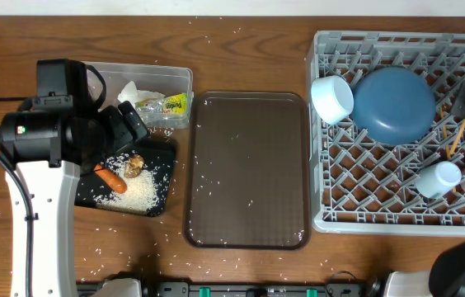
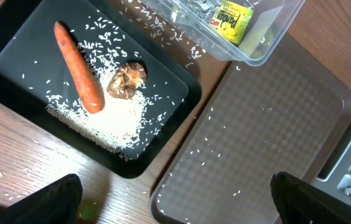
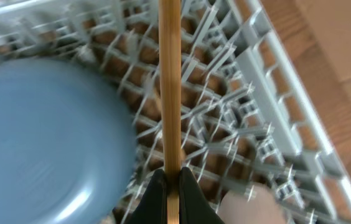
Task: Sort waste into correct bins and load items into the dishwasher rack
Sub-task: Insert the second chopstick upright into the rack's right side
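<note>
Pinched in the right gripper (image 3: 171,179), whose dark fingers are clamped together on its lower end, a thin wooden chopstick (image 3: 170,93) runs straight up the right wrist view; only one stick can be made out there, and the view is blurred. Below it lies the grey dishwasher rack (image 3: 275,112), with the blue plate (image 3: 45,143) to the left of the stick. Overhead: plate sits in the rack's upper middle, white bowl (image 1: 332,98) on its side against the plate's left edge, two small cups (image 1: 437,179) near the rack's lower right corner, one tipped over, the other showing pink. Left gripper (image 2: 174,199) is spread wide and holds nothing; it hangs above the near edge of the black tray (image 2: 14,50) and the corner of the brown serving tray (image 2: 275,124). Black tray contents: orange carrot piece (image 2: 79,74) lying diagonally, brown food lump (image 2: 127,79) just beside its lower end, both on a patch of white rice grains (image 2: 116,118). Clear tub (image 2: 269,46) sits behind the black tray, touching or nearly so; it holds the yellow-green wrapper (image 2: 231,18), a bit of crumpled foil (image 2: 197,5) beside it and the white tissue (image 1: 136,91). Loose rice is scattered over the serving tray and the wooden table (image 2: 14,162).
</note>
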### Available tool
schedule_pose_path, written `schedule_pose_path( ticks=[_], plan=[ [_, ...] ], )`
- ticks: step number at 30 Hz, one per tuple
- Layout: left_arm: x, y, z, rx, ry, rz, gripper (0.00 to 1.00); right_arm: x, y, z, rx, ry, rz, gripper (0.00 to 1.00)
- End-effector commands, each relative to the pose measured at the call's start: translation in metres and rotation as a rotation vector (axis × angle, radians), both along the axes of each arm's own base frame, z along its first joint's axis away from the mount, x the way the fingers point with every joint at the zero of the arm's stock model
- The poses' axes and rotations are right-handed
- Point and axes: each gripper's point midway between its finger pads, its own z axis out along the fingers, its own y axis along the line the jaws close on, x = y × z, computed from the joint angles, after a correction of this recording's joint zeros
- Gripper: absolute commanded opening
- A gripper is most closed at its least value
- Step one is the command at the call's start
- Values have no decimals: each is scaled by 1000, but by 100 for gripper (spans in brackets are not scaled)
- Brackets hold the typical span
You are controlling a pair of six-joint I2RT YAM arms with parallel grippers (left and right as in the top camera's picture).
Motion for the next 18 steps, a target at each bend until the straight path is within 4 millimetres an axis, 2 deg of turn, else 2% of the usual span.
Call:
schedule_pose_path(
  ticks=[1, 4, 8, 9, 10, 12, 13, 15, 18],
  plan=[
    [-2, 3, 0, 15, 1, -1, 98, 3, -23, -7, -125, 61, 1, 1],
    [-2, 3, 0, 16, 1, -1, 98, 4, -42, -10, -222, 100, -50, 1],
    [-2, 3, 0, 16, 1, -1, 98, 0, -51, -19, -268, 160, -68, 1],
    [-2, 3, 0, 16, 1, -1, 98, 0, -51, -20, -268, 164, -68, 4],
    [-2, 3, 0, 15, 1, -1, 98, 0, -51, -21, -265, 165, -65, 11],
    [-2, 3, 0, 16, 1, -1, 98, 0, -47, -22, -262, 175, -55, 42],
    [-2, 3, 0, 16, 1, -1, 98, 0, -43, -22, -261, 178, -47, 52],
    [-2, 3, 0, 15, 1, -1, 98, 1, -35, -20, -253, 174, -28, 59],
    [-2, 3, 0, 16, 1, -1, 98, 11, -11, -8, -223, 120, 40, 65]
  ],
)
